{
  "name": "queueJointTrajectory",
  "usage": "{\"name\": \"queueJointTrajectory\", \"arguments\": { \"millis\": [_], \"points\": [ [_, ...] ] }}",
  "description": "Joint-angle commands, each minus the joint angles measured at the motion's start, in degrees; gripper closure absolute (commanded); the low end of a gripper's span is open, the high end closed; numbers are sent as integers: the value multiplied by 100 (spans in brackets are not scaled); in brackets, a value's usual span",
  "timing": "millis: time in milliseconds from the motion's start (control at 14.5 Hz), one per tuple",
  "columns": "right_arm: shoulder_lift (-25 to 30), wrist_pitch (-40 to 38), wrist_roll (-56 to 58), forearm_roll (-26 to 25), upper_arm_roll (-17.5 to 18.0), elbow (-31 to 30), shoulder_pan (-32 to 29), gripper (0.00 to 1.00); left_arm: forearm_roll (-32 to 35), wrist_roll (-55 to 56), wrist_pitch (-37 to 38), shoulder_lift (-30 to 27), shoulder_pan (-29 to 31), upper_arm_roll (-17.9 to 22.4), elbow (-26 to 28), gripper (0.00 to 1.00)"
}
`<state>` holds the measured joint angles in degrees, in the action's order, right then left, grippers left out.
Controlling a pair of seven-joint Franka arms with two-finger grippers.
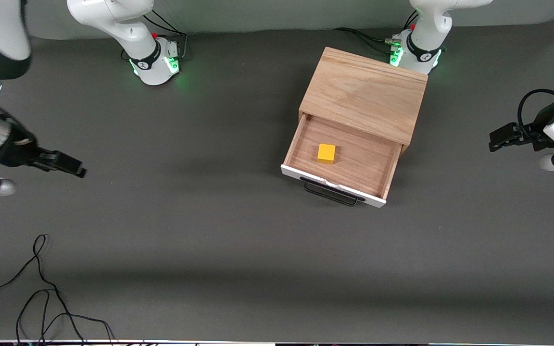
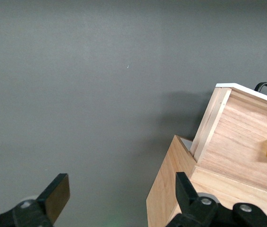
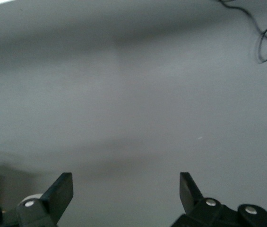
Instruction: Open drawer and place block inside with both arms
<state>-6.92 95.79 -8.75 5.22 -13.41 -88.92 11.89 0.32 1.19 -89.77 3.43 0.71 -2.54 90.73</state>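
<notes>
Drawer pulled open from the oak box; block resting inside on its floor. Left gripper and right gripper, jaws spread wide and empty, over bare table at their own ends.

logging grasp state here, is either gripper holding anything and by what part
Nothing is held. The left gripper and right gripper are both open over bare table; the block lies in the open drawer.
</notes>
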Motion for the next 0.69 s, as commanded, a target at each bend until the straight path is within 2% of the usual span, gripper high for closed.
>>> {"name": "queueJointTrajectory", "arguments": {
  "millis": [0,138,207,621],
  "points": [
    [68,63,515,-29,-154,-117,86,0,12,-110,152,-132,25,-36,6,0],
    [-2,54,532,-494,-92,-30,147,0,12,-102,170,-133,17,-36,6,0],
    [-46,19,541,-548,-92,15,191,0,12,-102,170,-124,8,-36,6,0],
    [-99,-236,506,-452,-101,173,191,0,3,-102,205,-132,17,-36,-3,0]
  ]
}}
